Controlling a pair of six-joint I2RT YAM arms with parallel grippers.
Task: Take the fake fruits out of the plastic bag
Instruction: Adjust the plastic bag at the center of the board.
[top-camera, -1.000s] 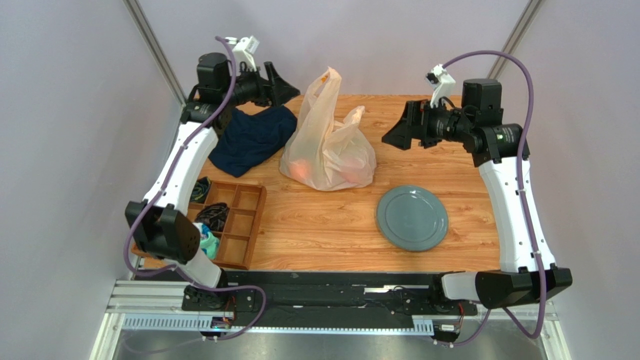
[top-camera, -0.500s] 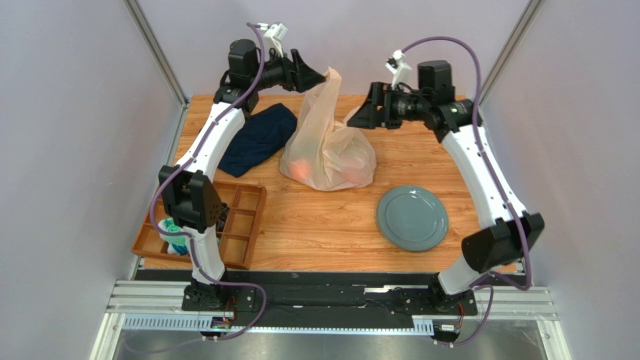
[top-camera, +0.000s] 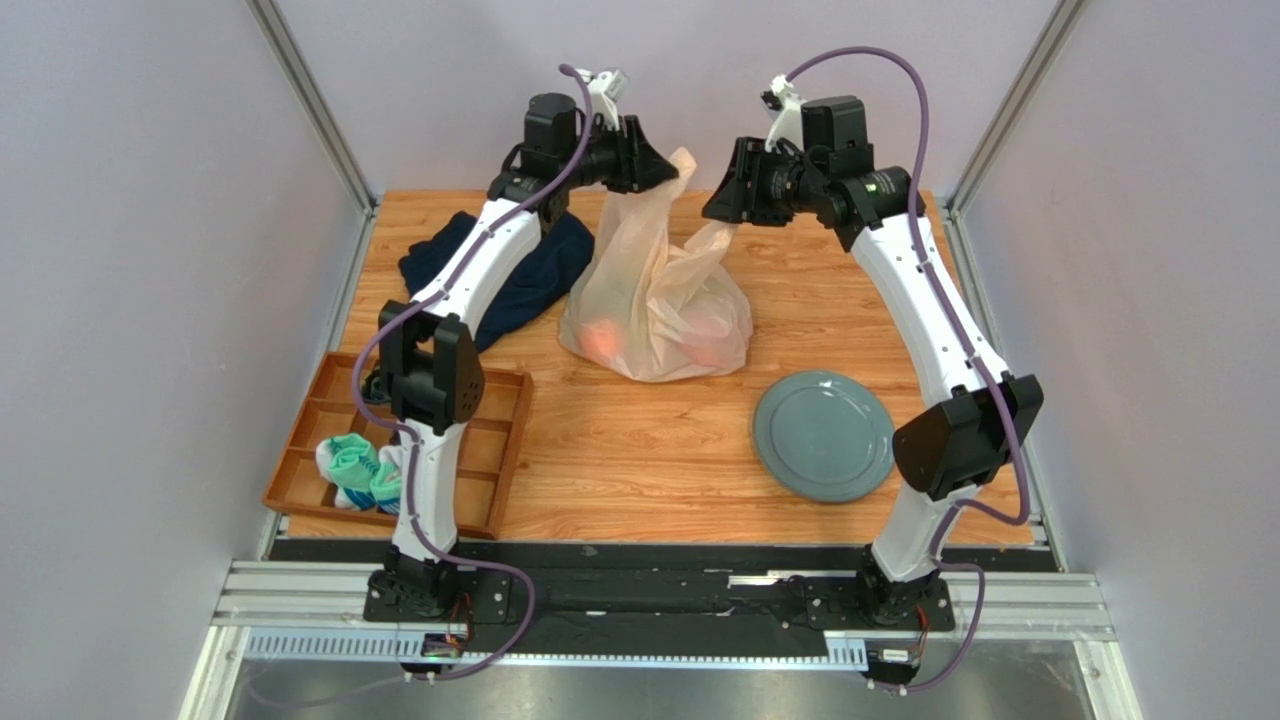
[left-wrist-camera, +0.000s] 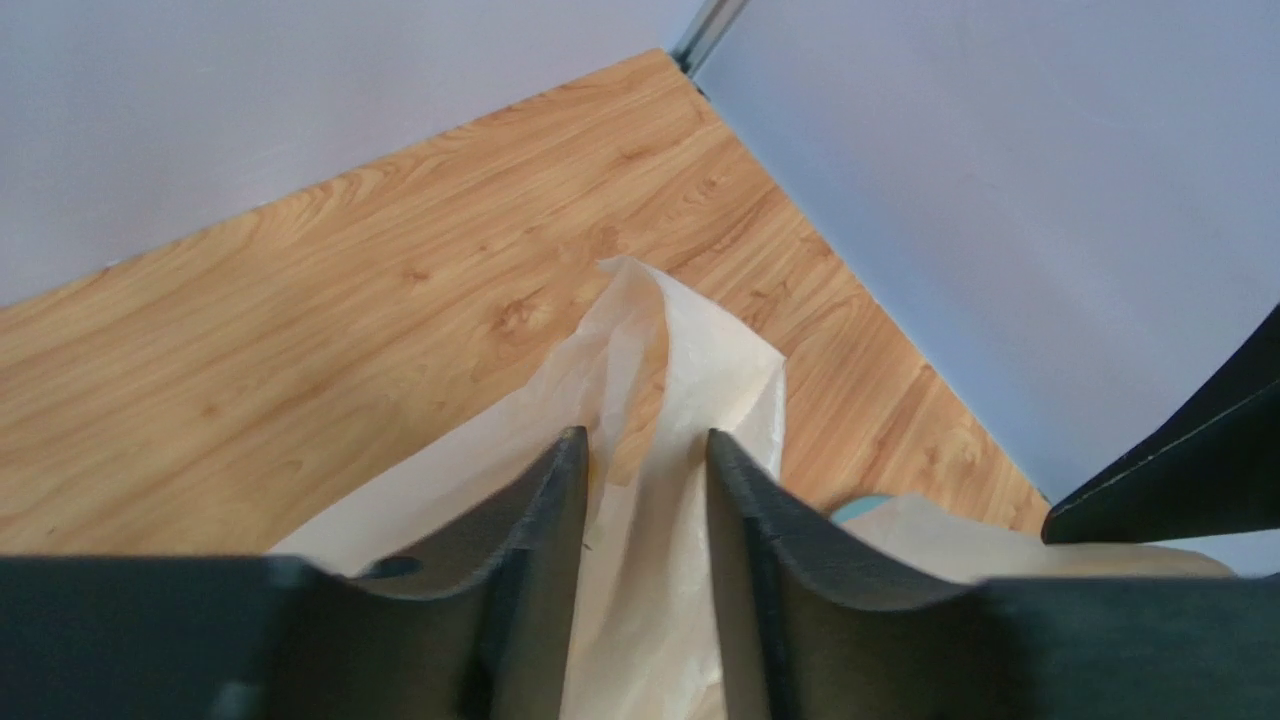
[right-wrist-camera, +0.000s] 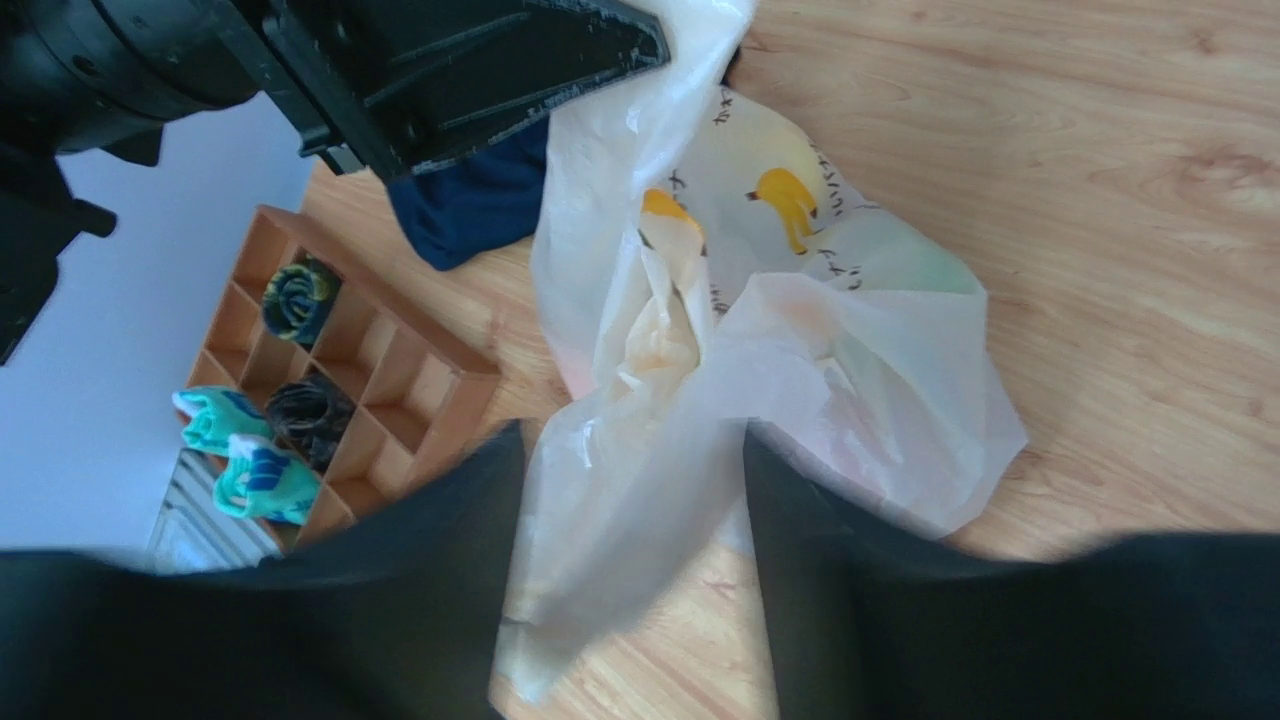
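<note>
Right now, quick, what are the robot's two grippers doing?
Left gripper: open, plastic bag handle between its fingers.
Right gripper: open, the bag's other handle between its fingers.

Robot test cell in a lab

Plain pale panels (top-camera: 150, 300) on metal corner posts (top-camera: 308, 98) box in a wood-grain desk (top-camera: 661, 450). The left arm (top-camera: 484, 255) and right arm (top-camera: 932, 315) are bolted to an aluminium rail (top-camera: 286, 608) at its near edge, trailing purple cables (top-camera: 849, 57). On the desk lie only loose household items: a plastic bag (top-camera: 654, 300), a grey plate (top-camera: 824, 435), a navy cloth, a compartment tray (top-camera: 519, 435) of socks.
</note>
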